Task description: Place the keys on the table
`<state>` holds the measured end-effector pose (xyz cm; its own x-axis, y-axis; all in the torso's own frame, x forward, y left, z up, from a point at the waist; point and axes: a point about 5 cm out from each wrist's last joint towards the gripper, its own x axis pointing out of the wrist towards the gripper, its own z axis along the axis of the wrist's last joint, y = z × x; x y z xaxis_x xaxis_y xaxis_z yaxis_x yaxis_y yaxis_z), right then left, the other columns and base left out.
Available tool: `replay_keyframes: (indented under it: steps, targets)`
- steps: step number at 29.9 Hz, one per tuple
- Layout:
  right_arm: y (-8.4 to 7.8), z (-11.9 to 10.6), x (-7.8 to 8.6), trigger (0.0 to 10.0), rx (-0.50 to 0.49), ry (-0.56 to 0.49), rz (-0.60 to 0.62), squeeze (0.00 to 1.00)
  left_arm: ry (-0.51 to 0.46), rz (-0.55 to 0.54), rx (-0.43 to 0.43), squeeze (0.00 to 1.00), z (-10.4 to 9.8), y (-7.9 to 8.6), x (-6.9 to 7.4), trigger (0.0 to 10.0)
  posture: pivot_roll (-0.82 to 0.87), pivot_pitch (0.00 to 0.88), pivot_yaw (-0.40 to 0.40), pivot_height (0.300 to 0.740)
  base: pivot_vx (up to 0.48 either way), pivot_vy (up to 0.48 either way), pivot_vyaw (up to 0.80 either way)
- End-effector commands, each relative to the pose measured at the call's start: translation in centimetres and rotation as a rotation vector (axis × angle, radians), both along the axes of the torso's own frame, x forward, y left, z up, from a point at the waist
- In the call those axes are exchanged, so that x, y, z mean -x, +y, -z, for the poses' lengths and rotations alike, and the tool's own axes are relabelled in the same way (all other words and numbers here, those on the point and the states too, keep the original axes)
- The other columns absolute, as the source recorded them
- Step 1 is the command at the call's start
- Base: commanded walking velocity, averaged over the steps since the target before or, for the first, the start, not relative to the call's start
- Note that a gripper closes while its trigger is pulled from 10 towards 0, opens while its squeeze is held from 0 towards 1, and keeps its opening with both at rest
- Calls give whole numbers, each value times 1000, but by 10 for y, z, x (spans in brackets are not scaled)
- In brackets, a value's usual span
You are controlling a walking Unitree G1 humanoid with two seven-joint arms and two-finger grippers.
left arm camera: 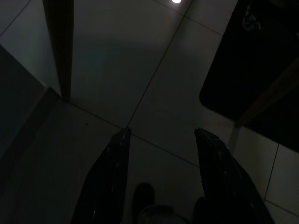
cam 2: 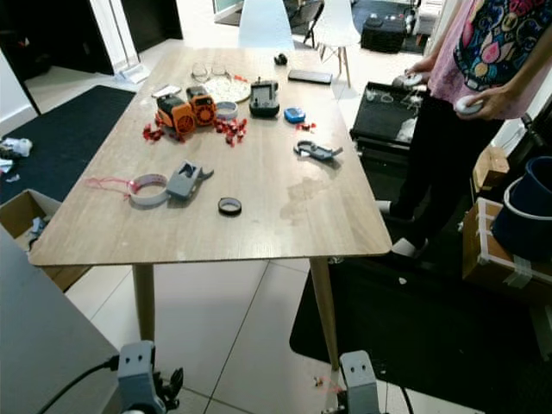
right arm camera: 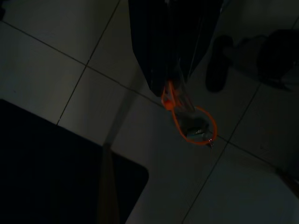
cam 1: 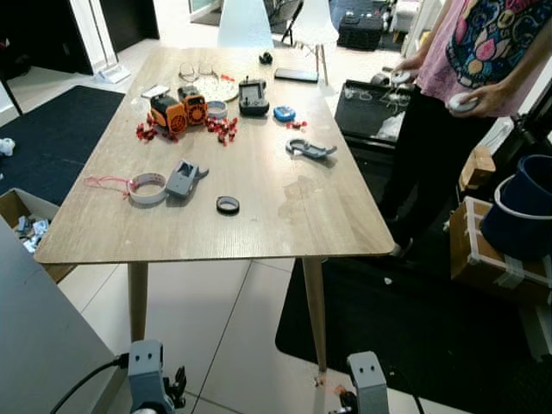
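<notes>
The keys (right arm camera: pixel 194 126) hang on an orange ring below my right gripper (right arm camera: pixel 170 88), which is shut on the ring low above the tiled floor. A speck of that orange ring (cam 1: pixel 323 379) shows beside my right arm (cam 1: pixel 366 379), just in front of the table's near right leg. The wooden table (cam 1: pixel 259 220) stands ahead, its top well above both hanging arms. My left gripper (left arm camera: pixel 163 133) is open with nothing between its fingers, pointing down at the floor near the table's left leg (left arm camera: pixel 60 46).
On the table lie an orange toy (cam 1: pixel 177 110), a tape roll (cam 1: pixel 148 187), a black ring (cam 1: pixel 228 204), grey tools and red bits. A person (cam 1: pixel 466 78) stands at its right side, holding controllers. Cardboard boxes (cam 1: pixel 496 250) and a blue bucket (cam 1: pixel 526 207) sit further right.
</notes>
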<state>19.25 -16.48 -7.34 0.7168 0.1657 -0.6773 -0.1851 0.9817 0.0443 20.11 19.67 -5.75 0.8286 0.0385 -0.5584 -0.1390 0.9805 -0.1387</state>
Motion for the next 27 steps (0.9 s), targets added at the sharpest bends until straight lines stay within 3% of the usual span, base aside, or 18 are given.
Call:
replay_keyframes:
  steps: [1, 7, 27]
  targets:
    - [-2, 2, 3, 10000, 8, 14, -5, 0, 21, -8, 14, 0, 3, -1, 4, 10000, 72, 75, -7, 740, 285, 0, 0]
    - [-2, 2, 3, 10000, 8, 16, -7, 0, 26, -8, 13, 0, 4, -1, 4, 10000, 72, 72, -8, 740, 265, 0, 0]
    - [-2, 3, 4, 10000, 11, 33, -13, 0, 40, -66, -14, 0, 4, 6, 5, 10000, 75, 78, -9, 740, 0, 0, 0]
